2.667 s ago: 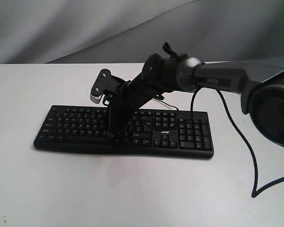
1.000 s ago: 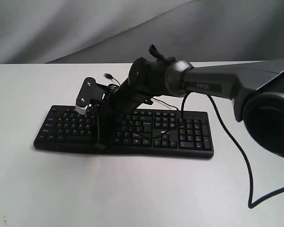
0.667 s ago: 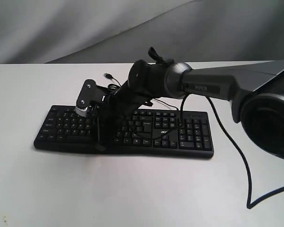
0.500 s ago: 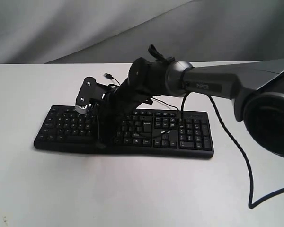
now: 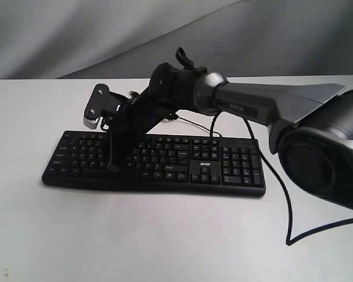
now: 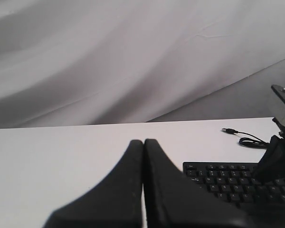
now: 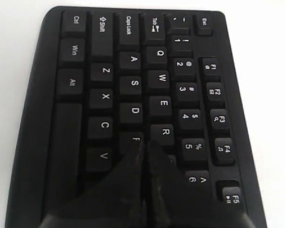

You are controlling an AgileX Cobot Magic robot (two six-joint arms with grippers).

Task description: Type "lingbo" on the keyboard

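Note:
The long black keyboard (image 5: 165, 161) lies across the white table, with its number pad on the right of the exterior view. My right arm reaches across the middle, and the right gripper (image 5: 113, 167) points down at the keyboard's left half. In the right wrist view the keyboard (image 7: 133, 85) fills the frame, and the right gripper (image 7: 145, 142) is shut and empty, its tips by the F and R keys; whether they touch a key does not show. My left gripper (image 6: 143, 141) is shut and empty above bare table, left of the keyboard (image 6: 218, 178).
The thin USB cable (image 6: 249, 140) lies coiled on the table behind the keyboard, its plug (image 6: 226, 129) loose. A thick black arm cable (image 5: 279, 194) loops over the table at the right. The white table (image 5: 165, 235) ends at a grey backdrop.
My right gripper has moved left along the keyboard, from near the front middle rows to the left half, and the arm has stretched further across. The keyboard has stayed put.

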